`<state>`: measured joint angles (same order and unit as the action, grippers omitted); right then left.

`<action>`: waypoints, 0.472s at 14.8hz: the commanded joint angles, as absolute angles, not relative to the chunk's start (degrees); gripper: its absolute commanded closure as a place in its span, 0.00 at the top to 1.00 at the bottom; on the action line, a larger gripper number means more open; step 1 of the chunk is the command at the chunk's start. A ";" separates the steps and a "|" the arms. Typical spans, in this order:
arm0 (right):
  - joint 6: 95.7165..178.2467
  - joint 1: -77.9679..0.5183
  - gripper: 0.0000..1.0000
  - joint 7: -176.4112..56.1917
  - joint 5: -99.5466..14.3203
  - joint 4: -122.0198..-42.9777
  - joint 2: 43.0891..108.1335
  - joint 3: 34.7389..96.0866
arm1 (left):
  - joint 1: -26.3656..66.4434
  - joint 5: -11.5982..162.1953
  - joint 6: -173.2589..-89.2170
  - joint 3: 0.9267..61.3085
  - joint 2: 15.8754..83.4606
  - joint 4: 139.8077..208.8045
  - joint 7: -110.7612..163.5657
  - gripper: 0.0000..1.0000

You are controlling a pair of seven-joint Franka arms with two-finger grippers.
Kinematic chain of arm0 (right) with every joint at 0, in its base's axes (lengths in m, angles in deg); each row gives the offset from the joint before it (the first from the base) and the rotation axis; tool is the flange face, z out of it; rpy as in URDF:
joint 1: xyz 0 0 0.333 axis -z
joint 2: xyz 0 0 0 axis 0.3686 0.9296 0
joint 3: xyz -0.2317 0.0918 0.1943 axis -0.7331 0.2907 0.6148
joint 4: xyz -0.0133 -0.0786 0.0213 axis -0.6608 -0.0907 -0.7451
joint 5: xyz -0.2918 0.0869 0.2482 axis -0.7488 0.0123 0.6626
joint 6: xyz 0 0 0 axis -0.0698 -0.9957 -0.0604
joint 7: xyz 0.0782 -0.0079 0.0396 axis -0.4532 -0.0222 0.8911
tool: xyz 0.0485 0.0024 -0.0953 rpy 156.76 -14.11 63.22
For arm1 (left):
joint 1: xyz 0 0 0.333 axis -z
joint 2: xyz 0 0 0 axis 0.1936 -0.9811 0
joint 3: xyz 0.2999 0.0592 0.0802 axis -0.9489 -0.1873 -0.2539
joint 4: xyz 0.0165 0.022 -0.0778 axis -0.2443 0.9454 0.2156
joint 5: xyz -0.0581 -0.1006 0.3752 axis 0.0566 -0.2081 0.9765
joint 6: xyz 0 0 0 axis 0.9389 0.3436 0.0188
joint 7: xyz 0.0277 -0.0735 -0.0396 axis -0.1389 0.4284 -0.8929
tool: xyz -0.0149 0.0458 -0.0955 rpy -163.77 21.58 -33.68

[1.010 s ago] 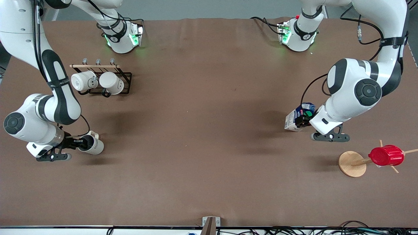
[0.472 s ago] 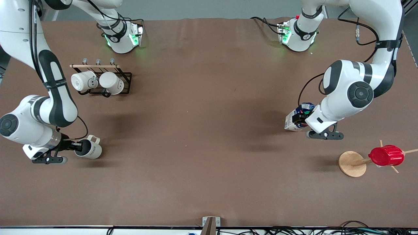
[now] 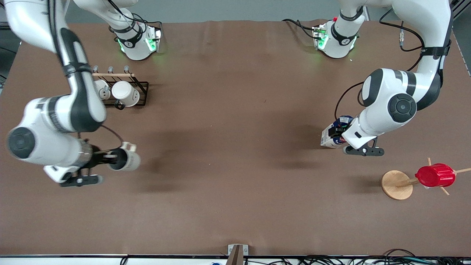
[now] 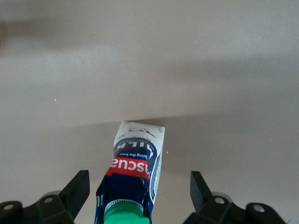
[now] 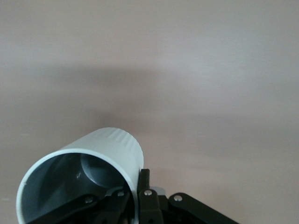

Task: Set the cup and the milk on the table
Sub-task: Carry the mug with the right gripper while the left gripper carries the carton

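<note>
Brown tabletop is filling the scene, with both arm bases standing along its farthest edge. Toward the right arm's end, the right gripper is pinching the rim of the cup, one finger inside the grey interior and one outside, and is holding it upright over the table. Farther from the front camera, a black wire rack is carrying two plain white mugs. Toward the left arm's end, the left gripper is sitting around the milk, but its fingers are spread wide and are standing clear of the carton's sides. The milk is standing upright on the table. Nearer the front camera, a red cup is hanging on a wooden peg stand.
</note>
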<state>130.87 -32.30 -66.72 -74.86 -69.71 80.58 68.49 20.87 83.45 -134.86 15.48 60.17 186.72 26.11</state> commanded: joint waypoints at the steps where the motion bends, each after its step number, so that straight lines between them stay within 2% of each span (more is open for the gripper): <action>1: 131.14 -40.41 0.00 -74.78 -74.27 -69.79 80.71 67.79 | 20.83 84.73 -135.89 15.60 61.23 188.32 26.70 0.94; 4: 131.83 -46.92 0.00 -80.68 -74.01 -68.64 81.15 67.79 | 20.83 84.73 -135.89 15.60 61.31 188.68 26.70 0.94; 7: 136.31 -52.63 0.00 -86.66 -72.00 -68.64 82.81 67.79 | 20.83 84.73 -135.89 15.60 61.31 188.68 26.70 0.94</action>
<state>134.25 -49.79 -83.31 -74.20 -69.61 81.17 68.56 20.87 83.50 -134.93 15.49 60.17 187.45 26.12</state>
